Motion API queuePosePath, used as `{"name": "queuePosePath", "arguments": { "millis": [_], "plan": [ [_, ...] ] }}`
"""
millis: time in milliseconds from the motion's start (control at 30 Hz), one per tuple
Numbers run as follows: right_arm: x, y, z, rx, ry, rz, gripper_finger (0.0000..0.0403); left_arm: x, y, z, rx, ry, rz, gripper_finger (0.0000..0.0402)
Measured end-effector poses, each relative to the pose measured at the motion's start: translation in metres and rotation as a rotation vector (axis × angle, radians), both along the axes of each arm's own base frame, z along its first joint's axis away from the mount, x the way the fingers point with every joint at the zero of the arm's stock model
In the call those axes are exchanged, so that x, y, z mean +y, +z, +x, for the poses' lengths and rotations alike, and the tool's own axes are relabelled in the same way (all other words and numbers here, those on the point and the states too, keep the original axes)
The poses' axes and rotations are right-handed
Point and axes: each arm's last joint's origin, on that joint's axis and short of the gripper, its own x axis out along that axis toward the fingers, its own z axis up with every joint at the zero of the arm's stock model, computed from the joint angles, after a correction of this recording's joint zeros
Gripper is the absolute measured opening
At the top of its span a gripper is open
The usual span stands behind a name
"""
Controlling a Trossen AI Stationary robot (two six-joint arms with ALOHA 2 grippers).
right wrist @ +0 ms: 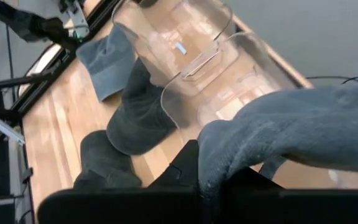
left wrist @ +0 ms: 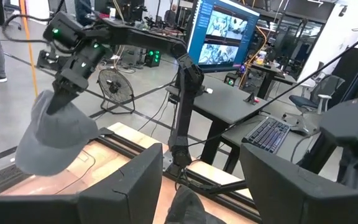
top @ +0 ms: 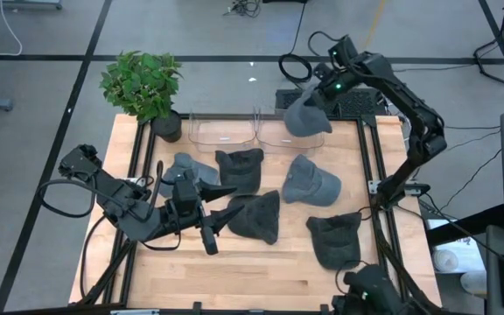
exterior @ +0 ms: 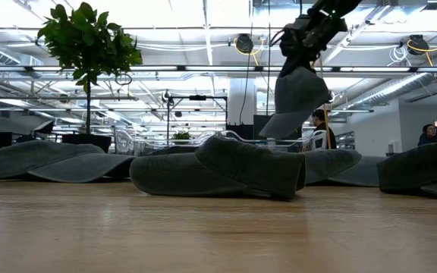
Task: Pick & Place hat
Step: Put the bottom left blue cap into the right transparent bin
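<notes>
A grey hat (top: 304, 115) hangs from my right gripper (top: 320, 92) at the table's far edge, over the right one of two clear bins (top: 291, 136). In the low view the hat (exterior: 298, 97) dangles high above the table. My right gripper is shut on it. Several other grey hats lie flat on the table, among them one in the middle (top: 259, 216) and one farther right (top: 309, 182). My left gripper (top: 226, 203) is open and high over the table's near left part, pointing right toward the middle hat, touching nothing. My right gripper pinches the grey hat's upper edge (right wrist: 211, 169) between its two fingers, coming from above. The hat is lifted clear and hangs slack below the fingers (left wrist: 64, 93), over the right bin.
A potted plant (top: 143, 87) stands at the far left corner beside the left clear bin (top: 221, 129). More hats lie at the left (top: 186, 168), the middle far (top: 240, 168) and the near right (top: 335, 238). Bare wood shows along the near edge (top: 261, 271).
</notes>
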Motion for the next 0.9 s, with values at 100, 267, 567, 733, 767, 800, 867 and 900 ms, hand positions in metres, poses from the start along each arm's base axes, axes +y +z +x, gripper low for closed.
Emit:
{"name": "queuePosePath", "arguments": {
  "millis": [100,267,567,733,767,800,867,900],
  "plan": [
    [-0.004,-0.007,0.005,0.011,0.004,0.016,0.0001,0.0,0.0,0.0,0.0,0.0,-0.001,0.0225],
    [-0.004,-0.016,0.012,0.069,-0.018,-0.002,0.0001,0.0,0.0,0.0,0.0,-0.001,-0.001,0.0225],
    [0.001,-0.04,0.016,0.072,-0.037,0.085,0.0001,0.001,0.001,-0.001,0.0,-0.002,0.008,0.0225],
    [0.004,-0.044,0.027,0.044,-0.049,0.091,0.0001,0.001,0.001,-0.001,0.003,-0.002,0.014,0.0225],
    [0.004,-0.044,0.03,0.035,-0.051,0.086,0.0001,0.001,0.001,-0.001,0.003,-0.002,0.014,0.0225],
    [0.004,-0.043,0.031,0.024,-0.056,0.083,0.0001,0.001,0.001,-0.001,0.003,-0.002,0.014,0.0225],
    [0.004,-0.04,0.033,-0.001,-0.07,0.078,0.0001,0.001,0.001,-0.001,0.003,-0.002,0.014,0.0225],
    [0.004,-0.039,0.033,-0.007,-0.071,0.072,0.0001,0.001,0.001,-0.002,0.003,-0.002,0.013,0.0225]
  ]
}}
